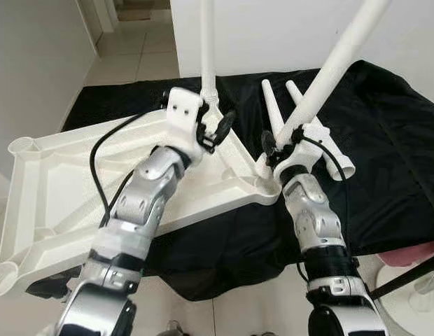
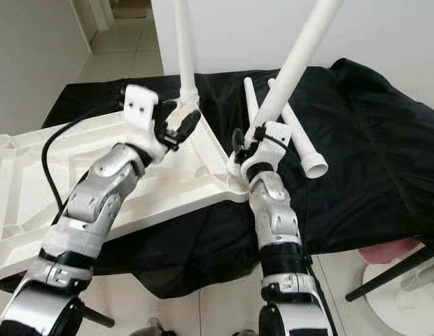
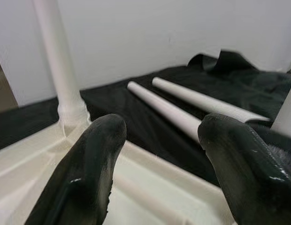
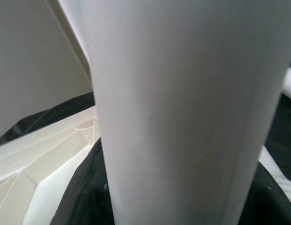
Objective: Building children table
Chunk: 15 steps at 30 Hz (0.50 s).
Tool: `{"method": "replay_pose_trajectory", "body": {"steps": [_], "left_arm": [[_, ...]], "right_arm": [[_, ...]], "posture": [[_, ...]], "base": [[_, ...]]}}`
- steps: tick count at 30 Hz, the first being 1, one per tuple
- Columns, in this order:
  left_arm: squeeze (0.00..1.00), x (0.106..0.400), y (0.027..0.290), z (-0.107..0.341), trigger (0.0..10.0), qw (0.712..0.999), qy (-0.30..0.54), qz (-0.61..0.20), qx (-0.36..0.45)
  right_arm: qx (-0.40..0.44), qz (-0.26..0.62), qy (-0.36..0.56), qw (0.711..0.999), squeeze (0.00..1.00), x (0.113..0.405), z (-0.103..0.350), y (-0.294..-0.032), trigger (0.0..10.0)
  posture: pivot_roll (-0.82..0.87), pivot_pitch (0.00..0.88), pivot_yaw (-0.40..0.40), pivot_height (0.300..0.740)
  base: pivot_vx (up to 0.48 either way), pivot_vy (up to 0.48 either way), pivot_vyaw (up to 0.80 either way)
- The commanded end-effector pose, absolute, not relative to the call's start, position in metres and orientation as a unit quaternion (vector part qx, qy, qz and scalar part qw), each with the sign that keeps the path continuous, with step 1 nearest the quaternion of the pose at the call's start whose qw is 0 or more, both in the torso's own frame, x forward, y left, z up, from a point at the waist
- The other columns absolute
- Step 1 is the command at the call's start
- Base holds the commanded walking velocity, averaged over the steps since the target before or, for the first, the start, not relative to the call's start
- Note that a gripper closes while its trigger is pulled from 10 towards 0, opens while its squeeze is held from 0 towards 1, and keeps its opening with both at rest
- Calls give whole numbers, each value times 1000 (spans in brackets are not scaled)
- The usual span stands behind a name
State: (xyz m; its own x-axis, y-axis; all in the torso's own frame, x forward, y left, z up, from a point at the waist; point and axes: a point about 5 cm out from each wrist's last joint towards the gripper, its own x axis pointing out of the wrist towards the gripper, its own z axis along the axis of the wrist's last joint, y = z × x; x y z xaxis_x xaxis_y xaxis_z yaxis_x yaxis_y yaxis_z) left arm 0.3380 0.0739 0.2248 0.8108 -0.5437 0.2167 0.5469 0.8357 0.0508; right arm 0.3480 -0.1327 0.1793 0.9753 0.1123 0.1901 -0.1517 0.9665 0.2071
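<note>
White plastic makes up the upturned table top point(image 1: 56, 189), which lies underside up on a black cloth point(image 1: 385, 154) with one corner toward the robot. The right gripper point(image 1: 278, 150) sits just above that near corner socket and is closed around a leg point(image 1: 329, 66), which slants up and away to the right; in the right wrist view the leg point(image 4: 183, 112) runs straight between the fingers, pressed close against them. The foot of this leg is at or just beside the socket, though whether it is seated cannot be told from the head views.

To the left, the left gripper point(image 1: 215, 133) hangs over the table top's far edge with its two fingers point(image 3: 89, 173) spread wide and nothing between them. Just beyond the fingertips a second leg point(image 1: 208, 49) stands upright in its corner socket, a little apart from the fingers.

Farther back on the cloth, two loose legs point(image 1: 301, 119) lie side by side, with a gap between them, behind the right gripper.

That makes four legs counted: one held, one standing, two lying. One table top, with two more open sockets at its left corners. Beyond the cloth rises a pale wall point(image 1: 273, 35), with tiled floor point(image 1: 133, 49) to the left.
</note>
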Motion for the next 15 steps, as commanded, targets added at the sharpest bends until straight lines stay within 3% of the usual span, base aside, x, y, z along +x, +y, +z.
{"method": "replay_pose_trajectory", "body": {"steps": [1, 15], "left_arm": [[0, 336, 74, 224, 10000, 950, -115, -292, 6], [0, 320, 81, 189, 10000, 941, -61, -330, 33]], "right_arm": [[100, 82, -90, 987, 0, 346, 180, -127, 10000], [48, 129, -85, 987, 0, 331, 157, -132, 10000]], "posture": [[-41, 72, 15, 740], [-32, 79, 15, 740]], "base": [[0, 0, 0], [0, 0, 0]]}}
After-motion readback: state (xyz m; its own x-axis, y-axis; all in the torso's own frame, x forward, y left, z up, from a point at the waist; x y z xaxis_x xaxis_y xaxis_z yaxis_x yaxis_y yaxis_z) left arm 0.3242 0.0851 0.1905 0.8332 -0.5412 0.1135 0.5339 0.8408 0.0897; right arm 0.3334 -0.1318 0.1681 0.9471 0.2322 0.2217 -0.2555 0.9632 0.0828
